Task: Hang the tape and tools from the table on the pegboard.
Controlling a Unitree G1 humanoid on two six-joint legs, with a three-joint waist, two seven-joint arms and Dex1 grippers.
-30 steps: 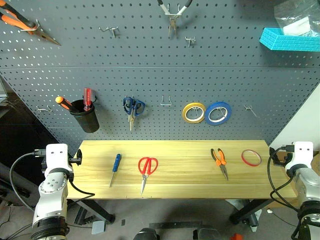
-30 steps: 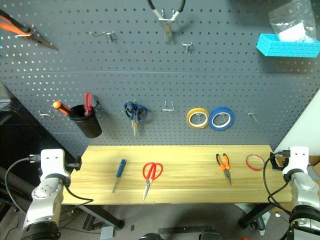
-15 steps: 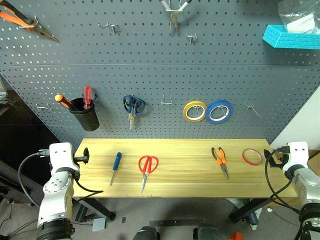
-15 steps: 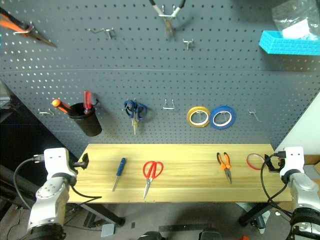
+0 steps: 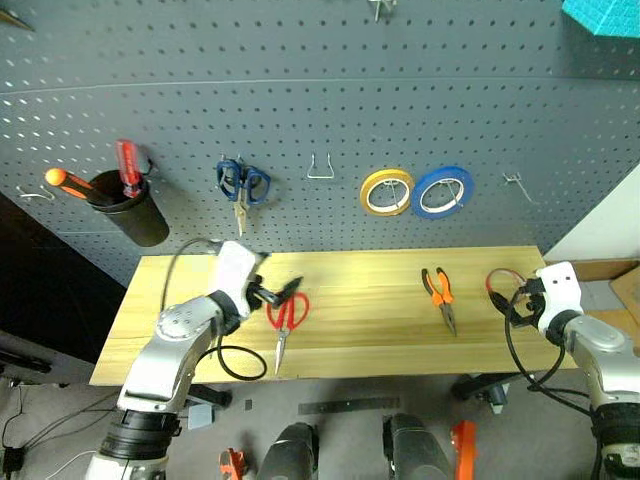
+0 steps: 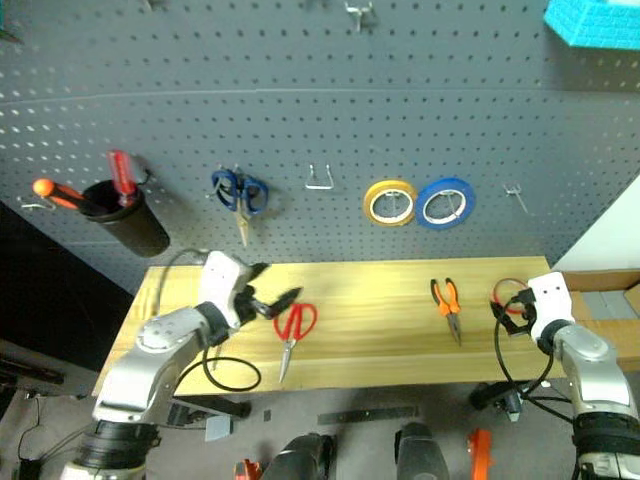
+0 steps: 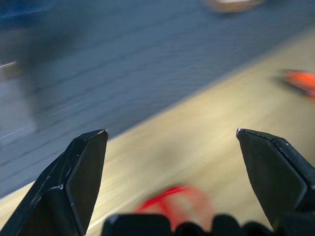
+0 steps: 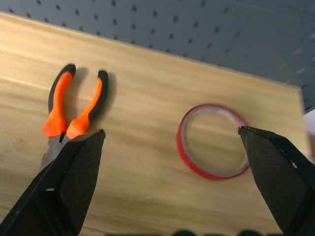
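- Over the tabletop (image 5: 380, 330), the left gripper (image 5: 278, 293) is seen with jaws spread wide and nothing held, hovering above the handles of the red-handled scissors (image 5: 285, 318).
- At the right end, the right gripper (image 5: 512, 300) is also held wide and empty, with the red tape ring (image 8: 212, 140) lying flat on the wood ahead of its jaws and the orange-and-black pliers (image 8: 74, 110) lying near the ring.
- The blue-handled screwdriver is hidden, apparently behind the left arm.
- On the pegboard (image 5: 300, 110) behind, blue-handled scissors (image 5: 240, 185), a yellow roll (image 5: 386, 192) and a blue roll (image 5: 442, 192) are hung; a black cup (image 5: 130, 215) is carried at the left.
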